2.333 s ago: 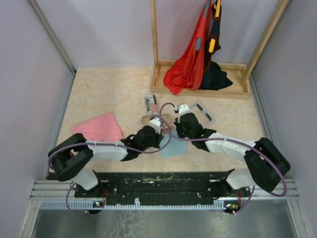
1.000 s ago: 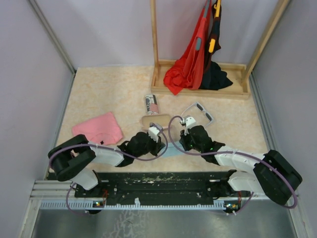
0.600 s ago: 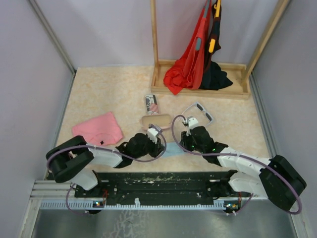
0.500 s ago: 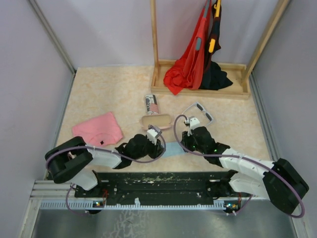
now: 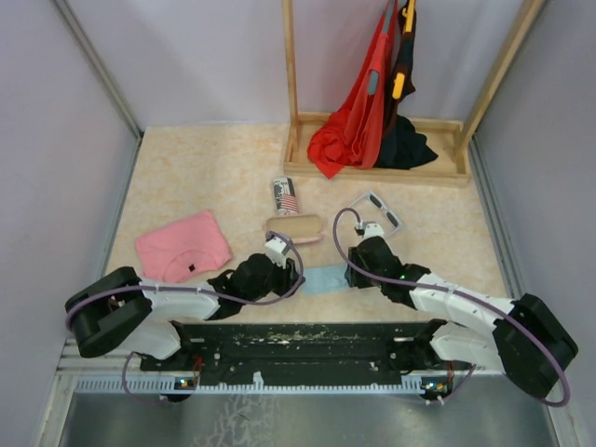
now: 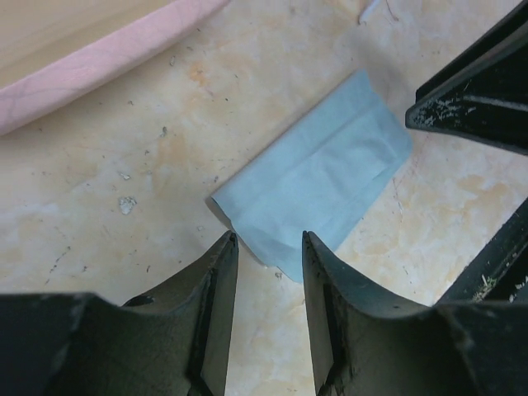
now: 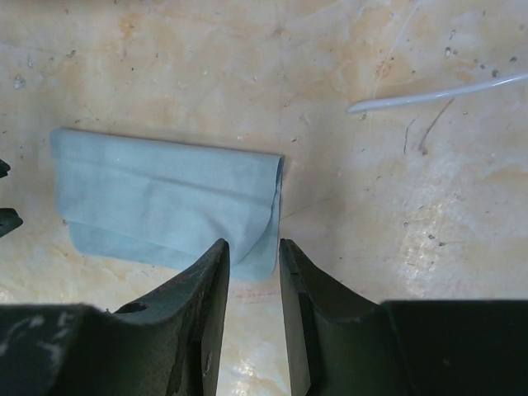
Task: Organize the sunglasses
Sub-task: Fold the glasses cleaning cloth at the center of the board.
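Left wrist view: the left tool (image 6: 266, 243) is seen slightly parted, nothing held, with the near corner of the folded blue cloth (image 6: 318, 186) lying just past its tips. In the right wrist view the same is noted for the right tool (image 7: 250, 247): a narrow gap, nothing gripped, the other end of the cloth just ahead.

Compared with two seconds ago, both arms have been drawn back toward the near edge. The cloth, then partly covered and spread wider, is now left as a narrow folded strip flat on the counter (image 5: 205, 177) between the two tools. The cloth fold is judged finished and released.

Farther out, the pink case (image 5: 293, 228) is seen uncovered and open, with the flag case (image 5: 286, 196) just behind it. The white sunglasses (image 5: 380, 210) are still lying loose on the counter beyond the right tool, untouched. The thin-framed pair cannot be made out. The white pair is therefore judged not yet put away. A wooden rack (image 5: 372, 168) stands at the far side.
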Controlling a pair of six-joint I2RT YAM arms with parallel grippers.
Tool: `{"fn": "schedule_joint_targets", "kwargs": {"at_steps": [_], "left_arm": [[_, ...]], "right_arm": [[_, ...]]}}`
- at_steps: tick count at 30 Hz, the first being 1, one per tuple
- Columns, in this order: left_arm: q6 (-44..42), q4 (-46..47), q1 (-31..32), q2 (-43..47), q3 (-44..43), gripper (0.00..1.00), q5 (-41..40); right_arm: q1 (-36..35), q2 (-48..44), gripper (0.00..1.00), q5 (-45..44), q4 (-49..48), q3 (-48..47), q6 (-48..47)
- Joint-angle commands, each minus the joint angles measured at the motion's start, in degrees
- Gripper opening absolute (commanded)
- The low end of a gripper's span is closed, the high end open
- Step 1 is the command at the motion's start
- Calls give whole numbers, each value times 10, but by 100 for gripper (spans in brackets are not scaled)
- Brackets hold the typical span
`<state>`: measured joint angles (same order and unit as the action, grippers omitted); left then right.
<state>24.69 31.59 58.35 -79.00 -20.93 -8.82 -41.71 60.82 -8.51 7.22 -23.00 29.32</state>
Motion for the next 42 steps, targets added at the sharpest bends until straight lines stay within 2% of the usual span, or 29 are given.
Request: {"fn": "schedule_joint_targets", "kwargs": {"at_steps": [1,31,36,42], "left_arm": [[22,-38,0,2,-28,43,-41],[13,-43,0,8,-19,42,-46],[12,-43,0,9,-19,42,-45],[12,-42,0,4,-21,42,-43]], "right_arm": [[2,34,31,13,14,-44,39],[-2,98,26,28,-6,-64,46],[-3,106,21,25,-1,-67,42],[-7,99,7,16,10,-72,40]]}}
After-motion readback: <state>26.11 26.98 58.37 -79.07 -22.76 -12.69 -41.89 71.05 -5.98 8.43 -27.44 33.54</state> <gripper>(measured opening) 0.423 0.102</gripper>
